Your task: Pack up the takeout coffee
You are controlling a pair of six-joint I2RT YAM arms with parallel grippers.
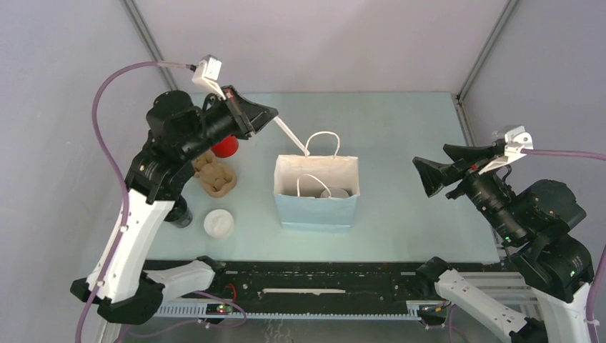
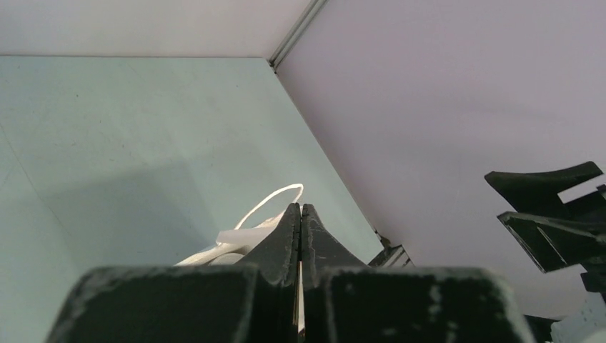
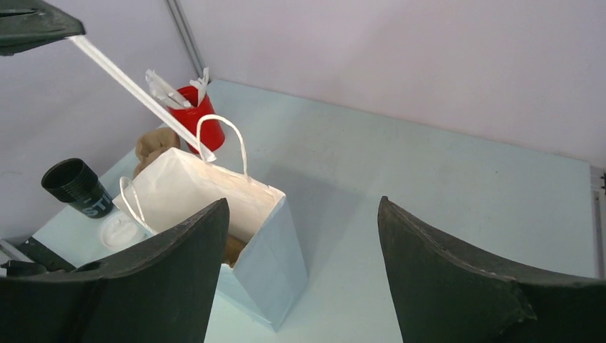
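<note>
The black cup (image 1: 180, 214) stands open at the left, partly under my left arm; it also shows in the right wrist view (image 3: 75, 187). Its round white lid (image 1: 219, 223) lies on the table beside it, not on the cup. The light blue paper bag (image 1: 316, 207) stands open mid-table. My left gripper (image 1: 274, 113) is shut on a long white stick (image 1: 291, 133), whose tip reaches the bag's back rim by the handle. My right gripper (image 1: 431, 158) is open and empty, right of the bag; the bag (image 3: 264, 250) sits left of its jaws.
A red cup with white cutlery (image 1: 226, 146) and a brown teddy bear (image 1: 216, 177) stand left of the bag. A round white thing (image 1: 334, 193) and something brown (image 3: 236, 250) lie inside the bag. The enclosure walls stand close behind and to both sides.
</note>
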